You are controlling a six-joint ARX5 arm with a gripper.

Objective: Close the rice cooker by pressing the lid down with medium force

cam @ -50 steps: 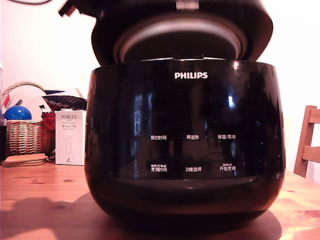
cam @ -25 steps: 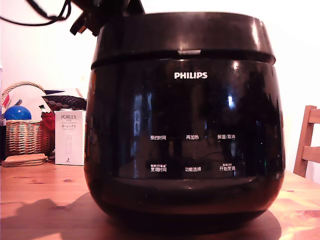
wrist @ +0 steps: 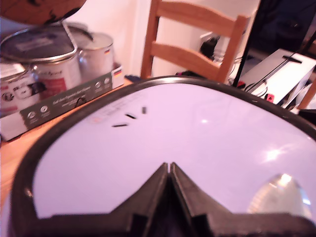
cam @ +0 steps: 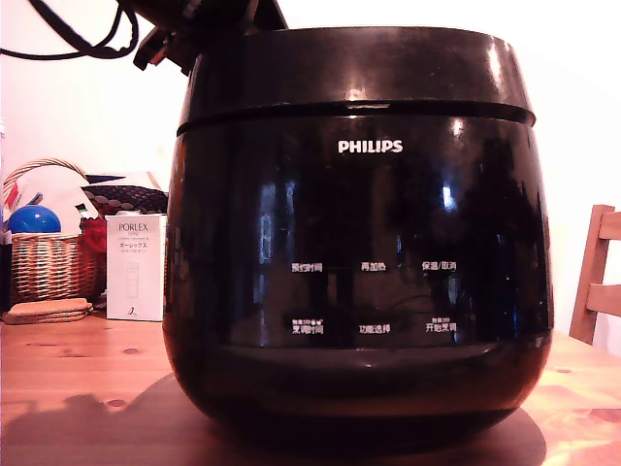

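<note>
In the exterior view the rice cooker (cam: 354, 272) stands on the wooden surface (cam: 78, 388) and fills most of the frame, with the lid (cam: 354, 63) lying flat down on its body. In the wrist view the pincer (wrist: 169, 168) has its two fingers pressed together, holding nothing, and its tips rest on the glossy top of the lid (wrist: 197, 128).

From my exterior view the rice cooker (cam: 354, 252) fills most of the table (cam: 78, 388), so I have little passage across the front. On that view's left stand a PORLEX box (cam: 136, 267), a wicker basket (cam: 49, 257) and some flat coasters (cam: 47, 311), leaving bare wood only near the front edge. A chair (cam: 600, 277) blocks the view's right. My gripper (wrist: 169, 170) sits pressed-together on the lid (wrist: 197, 133); a boxed set of steel pots (wrist: 54, 74) and another chair (wrist: 195, 42) crowd beyond its rim.
</note>
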